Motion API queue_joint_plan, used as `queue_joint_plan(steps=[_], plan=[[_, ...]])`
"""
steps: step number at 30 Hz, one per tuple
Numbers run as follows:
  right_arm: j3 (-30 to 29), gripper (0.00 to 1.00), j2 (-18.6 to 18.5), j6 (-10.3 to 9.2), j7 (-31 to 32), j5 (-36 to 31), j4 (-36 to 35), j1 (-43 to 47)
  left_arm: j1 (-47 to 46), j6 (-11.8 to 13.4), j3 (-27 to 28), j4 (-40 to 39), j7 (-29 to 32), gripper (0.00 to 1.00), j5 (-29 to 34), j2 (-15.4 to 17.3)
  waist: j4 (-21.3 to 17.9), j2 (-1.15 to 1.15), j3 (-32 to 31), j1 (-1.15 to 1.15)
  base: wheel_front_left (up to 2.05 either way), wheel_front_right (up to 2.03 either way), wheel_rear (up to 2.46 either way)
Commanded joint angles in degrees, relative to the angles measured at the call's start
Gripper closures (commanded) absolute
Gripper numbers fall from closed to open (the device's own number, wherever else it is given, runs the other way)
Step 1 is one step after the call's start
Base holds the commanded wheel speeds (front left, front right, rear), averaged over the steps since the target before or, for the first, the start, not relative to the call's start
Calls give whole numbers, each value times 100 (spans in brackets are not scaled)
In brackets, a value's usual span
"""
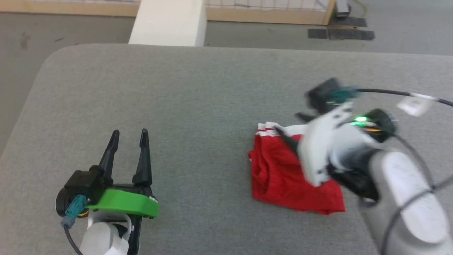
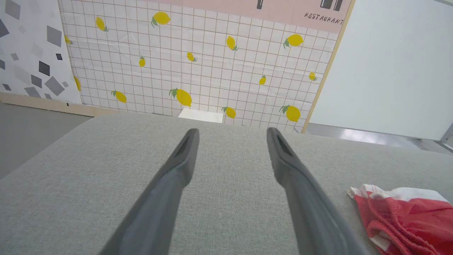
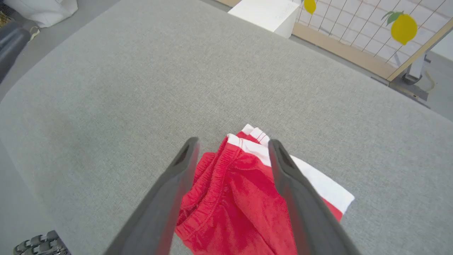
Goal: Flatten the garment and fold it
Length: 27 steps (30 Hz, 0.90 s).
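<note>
Left gripper (image 1: 129,132): near-left corner of the grey padded surface (image 1: 198,106), well above it. My fingers are spread wide with nothing between them, pointing away from me.
Right gripper (image 3: 233,141): directly over the garment, angled down and toward my left. Fingers are wide apart and gripping nothing. In the wrist view the fabric shows in the gap between them, lying below. It's blurred in the head view, so I can't tell whether the tips touch the cloth.
Red shorts (image 1: 279,173): right of centre on the pad, bunched into a compact, already doubled-over bundle. Not flat, with wrinkles along the left edge.
Shorts detail: the elastic waistband runs up under my right gripper's left finger (image 3: 166,198). The white band sits at the far and right side.
Long axis: my read is near-to-far with a slight diagonal, white-striped corner far-left and red corner near-right. It lies roughly in line with the right fingers.
Bearing from left gripper: the shorts are off to my right, well apart. The left wrist view catches the striped corner (image 2: 407,216) at its lower right.
Nearer arm: right, by a lot. The left has to cross over before any two-handed spread.
Containers: none in play, and the shorts lie straight on the pad.
Beyond the far edge: a white block (image 1: 170,21) on the floor and a lemon-print grid panel (image 2: 198,63).
</note>
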Motion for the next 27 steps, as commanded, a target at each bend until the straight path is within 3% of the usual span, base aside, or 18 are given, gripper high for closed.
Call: queue_joint_plan(steps=[1,9,15,27], plan=[[-217,0,-49,-9,-97,-108,-139,187,64,-38,6,-44,-25,0,43,40,-122,0,-33,0,0,0,0],[-1537,0,78,-9,-122,-834,-469,1272,12,-38,27,-300,-25,0,277,44,-271,0,132,0,0,0,0],[-1682,0,362,-9,-55,-951,-61,1489,-64,-38,41,-418,-25,0,378,30,-201,0,358,0,0,0,0],[-1673,0,464,-9,-273,-1120,943,1177,-186,-38,0,-387,-25,0,303,1,19,0,546,0,0,0,0]])
